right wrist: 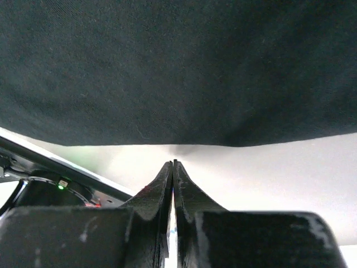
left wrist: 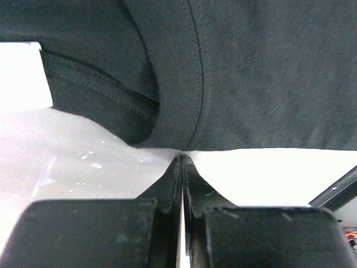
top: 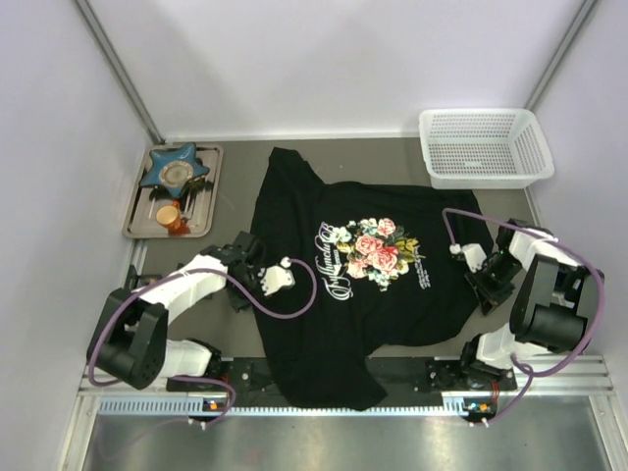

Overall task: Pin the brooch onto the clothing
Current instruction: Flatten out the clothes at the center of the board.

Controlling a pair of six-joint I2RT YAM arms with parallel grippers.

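Observation:
The clothing (top: 334, 294), a black T-shirt with a rose print, lies spread flat mid-table. It fills the top of the left wrist view (left wrist: 262, 72) and of the right wrist view (right wrist: 178, 67). A small round pale pinkish piece, seemingly the brooch (top: 169, 211), lies on the metal tray, far from both grippers. My left gripper (top: 263, 285) is shut and empty, and its tips (left wrist: 183, 159) touch the shirt's collar by the neck label. My right gripper (top: 483, 285) is shut and empty, and its tips (right wrist: 173, 163) sit just short of the shirt's right edge.
A metal tray (top: 201, 201) at the back left holds a blue star-shaped dish (top: 175, 167) and a small orange item. A white mesh basket (top: 483, 145) stands at the back right. White walls close three sides. A rail runs along the near edge.

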